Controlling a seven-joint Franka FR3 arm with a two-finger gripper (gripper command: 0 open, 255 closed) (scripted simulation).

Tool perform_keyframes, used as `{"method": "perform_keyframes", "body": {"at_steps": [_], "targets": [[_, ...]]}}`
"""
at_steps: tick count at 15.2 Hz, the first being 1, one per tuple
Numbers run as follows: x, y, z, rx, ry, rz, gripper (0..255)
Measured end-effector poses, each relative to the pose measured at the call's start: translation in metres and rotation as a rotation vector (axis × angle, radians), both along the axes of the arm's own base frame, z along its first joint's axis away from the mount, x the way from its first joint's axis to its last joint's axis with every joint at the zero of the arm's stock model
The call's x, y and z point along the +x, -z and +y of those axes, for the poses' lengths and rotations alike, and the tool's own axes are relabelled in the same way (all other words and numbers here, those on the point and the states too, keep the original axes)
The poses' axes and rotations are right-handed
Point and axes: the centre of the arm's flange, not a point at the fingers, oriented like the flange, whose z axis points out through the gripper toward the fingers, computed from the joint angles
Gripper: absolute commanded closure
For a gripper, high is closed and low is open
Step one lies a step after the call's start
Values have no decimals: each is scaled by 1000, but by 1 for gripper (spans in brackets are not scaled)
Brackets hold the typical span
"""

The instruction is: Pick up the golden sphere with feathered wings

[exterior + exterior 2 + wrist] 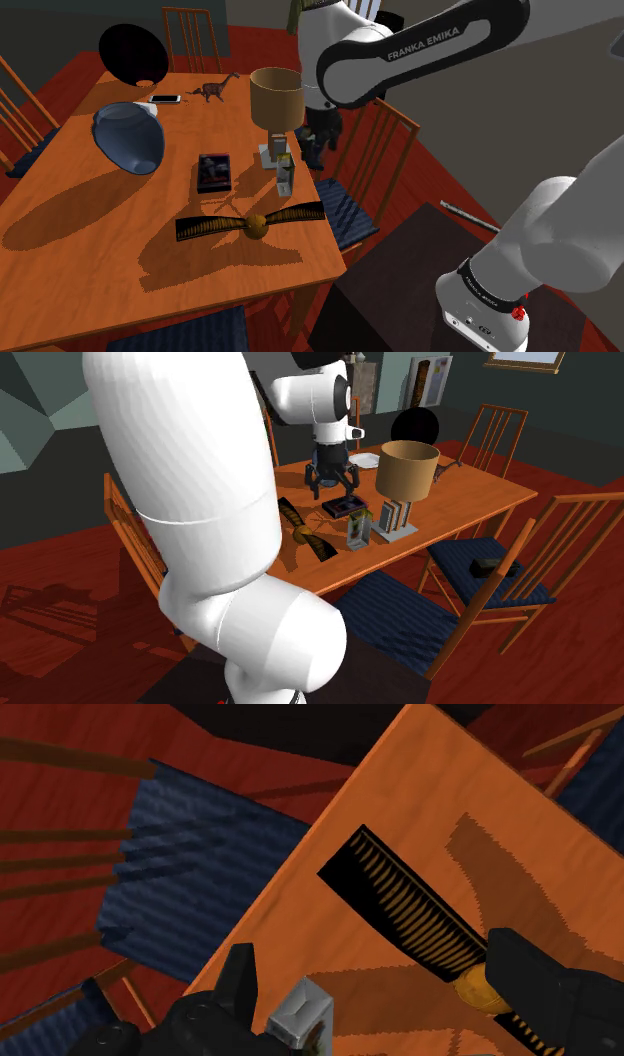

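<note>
I look down on an orange wooden table (90,215). Near its edge, low in the shoulder view, lies the winged ball (258,224), wings spread flat. Beyond it sit a dark box (214,172) and a small bottle (285,175), the bottle just beside a lamp (276,100). Farther off are a tipped blue bowl (130,135), a phone (165,98) and a toy animal (215,90).

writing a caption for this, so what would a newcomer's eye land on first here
First the big white arm arching over the orange table. Then the golden sphere with dark striped wings, lying near the table's front edge in the shoulder view, with the tan-shaded lamp standing behind it. The black fingers stand open above the table.
</note>
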Motion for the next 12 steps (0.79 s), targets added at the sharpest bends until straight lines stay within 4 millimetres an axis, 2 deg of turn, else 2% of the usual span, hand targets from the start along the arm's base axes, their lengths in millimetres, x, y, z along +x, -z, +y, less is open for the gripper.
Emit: {"method": "perform_keyframes", "body": {"at_steps": [8,12], "targets": [[36,70,81,-48,-164,24,0],[48,107,120,-72,-246,36,0]]}}
